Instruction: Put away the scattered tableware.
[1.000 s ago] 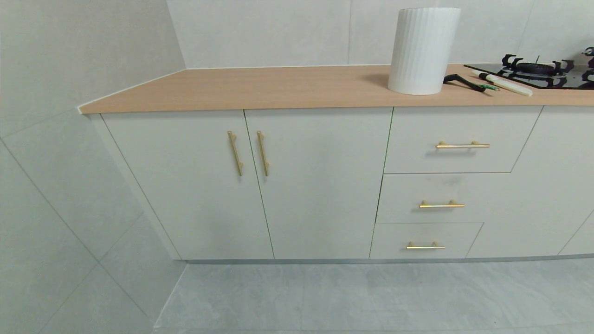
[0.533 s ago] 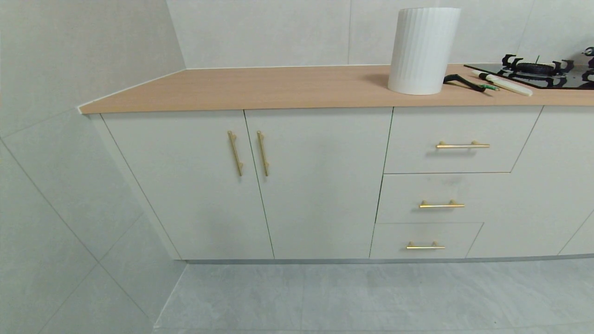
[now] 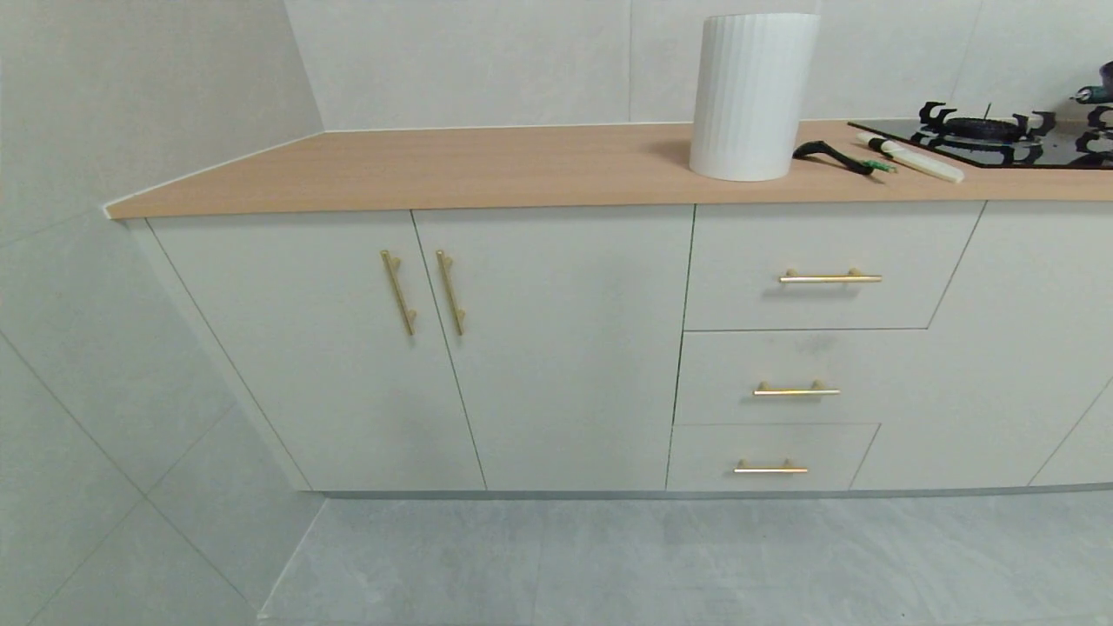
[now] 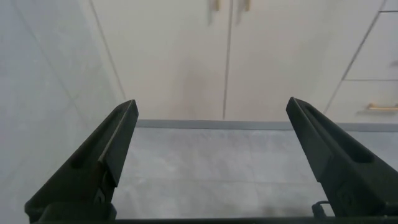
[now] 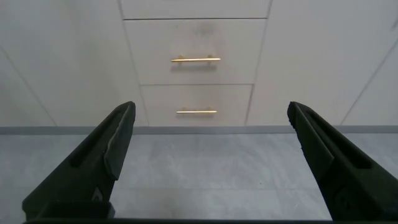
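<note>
The light wooden worktop (image 3: pixel 417 169) offers an open stretch from 10 to 12 o'clock in the head view, reachable from above. At 1 o'clock a tall white ribbed cylinder (image 3: pixel 753 96) stands on it and blocks the way. Just beside it, toward 2 o'clock, lie a black-handled utensil (image 3: pixel 830 156) and a cream stick-shaped utensil (image 3: pixel 913 158), then a black hob with pan supports (image 3: pixel 1000 143). A grey tiled wall (image 3: pixel 130 113) closes 9 o'clock. Shut cream cabinet fronts (image 3: pixel 556 348) fill the centre. The grey tiled floor (image 3: pixel 696 556) at 6 o'clock lies open.
</note>
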### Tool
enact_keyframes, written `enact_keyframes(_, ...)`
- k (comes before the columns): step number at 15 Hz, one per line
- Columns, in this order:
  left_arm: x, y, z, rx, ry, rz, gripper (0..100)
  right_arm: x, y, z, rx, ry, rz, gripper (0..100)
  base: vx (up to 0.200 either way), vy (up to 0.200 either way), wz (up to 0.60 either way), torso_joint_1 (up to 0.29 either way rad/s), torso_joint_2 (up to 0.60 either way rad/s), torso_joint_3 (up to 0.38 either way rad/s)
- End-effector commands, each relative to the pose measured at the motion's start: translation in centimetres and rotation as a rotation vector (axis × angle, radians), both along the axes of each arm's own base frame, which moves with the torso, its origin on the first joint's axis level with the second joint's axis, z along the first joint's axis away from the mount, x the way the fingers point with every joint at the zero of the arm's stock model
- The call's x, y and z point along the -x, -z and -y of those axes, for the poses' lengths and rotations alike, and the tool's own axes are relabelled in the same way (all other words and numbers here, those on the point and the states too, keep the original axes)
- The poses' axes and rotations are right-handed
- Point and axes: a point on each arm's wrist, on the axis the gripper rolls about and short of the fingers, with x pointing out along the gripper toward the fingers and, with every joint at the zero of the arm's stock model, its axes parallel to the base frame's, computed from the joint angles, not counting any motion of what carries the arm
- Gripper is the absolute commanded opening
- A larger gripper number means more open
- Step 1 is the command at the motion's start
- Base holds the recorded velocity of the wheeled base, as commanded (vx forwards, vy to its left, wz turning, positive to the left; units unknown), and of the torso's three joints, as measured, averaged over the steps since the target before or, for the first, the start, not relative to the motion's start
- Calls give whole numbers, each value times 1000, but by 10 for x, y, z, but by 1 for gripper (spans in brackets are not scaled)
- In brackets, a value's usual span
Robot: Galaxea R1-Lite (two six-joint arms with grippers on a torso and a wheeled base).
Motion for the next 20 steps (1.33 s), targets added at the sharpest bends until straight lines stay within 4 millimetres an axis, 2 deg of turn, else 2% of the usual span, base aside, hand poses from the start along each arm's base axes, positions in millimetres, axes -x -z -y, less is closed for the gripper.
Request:
enact_keyframes(1,0,0,0,2,0,-1,100,0,0,0,1,2,-3,100,0,0,0,0,0,0)
enact_keyframes(5,0,0,0,0,0,-1,100,0,0,0,1,2,-3,100,0,0,0,0,0,0)
enact_keyframes(16,0,0,0,0,0,-1,100,0,0,0,1,2,-3,100,200,0,0,2,3,4)
enact_keyframes(20,0,0,0,2,0,-1,100,0,0,0,4,2,-1,100,0,0,0,0,0,0)
